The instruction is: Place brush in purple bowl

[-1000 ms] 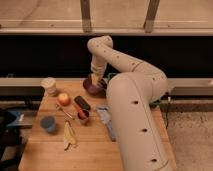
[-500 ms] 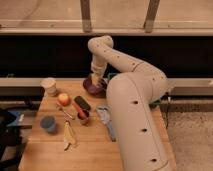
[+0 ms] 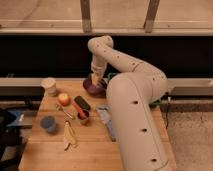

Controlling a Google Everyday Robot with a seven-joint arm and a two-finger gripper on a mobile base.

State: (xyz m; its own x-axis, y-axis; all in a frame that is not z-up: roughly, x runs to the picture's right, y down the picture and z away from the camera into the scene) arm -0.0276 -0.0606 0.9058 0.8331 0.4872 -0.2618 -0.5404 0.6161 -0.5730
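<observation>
- The robot's arm (image 3: 131, 95) fills the right half of the view: a thick white segment rises from the lower right, bends at a rounded elbow near the middle right, then runs up and left to a second bend high above the back of the counter (image 3: 95, 150).
- From that upper bend the last link drops almost straight down, so the wrist points at the counter's far edge.
- The tool (image 3: 95, 80) hangs at the end of that link, right over the purple bowl (image 3: 93, 87), low enough that its tip overlaps the bowl's rim in the view.
- Whether the tool is spread or closed cannot be told, nor whether it has hold of anything.
- The purple bowl sits at the back edge of the counter, just left of the big white arm segment.
- The brush cannot be made out with certainty; the spot under the tool and inside the bowl is too dark and hidden to read.
- Left of the bowl, along the back, stands a pale cup (image 3: 49, 86).
- An orange fruit (image 3: 63, 98) lies in front of the cup.
- A dark block lies at a slant near the counter's middle.
- A small blue cup (image 3: 48, 123) stands near the left edge.
- A banana (image 3: 69, 136) lies toward the front.
- A bluish packet (image 3: 106, 120) lies just beside the arm.
</observation>
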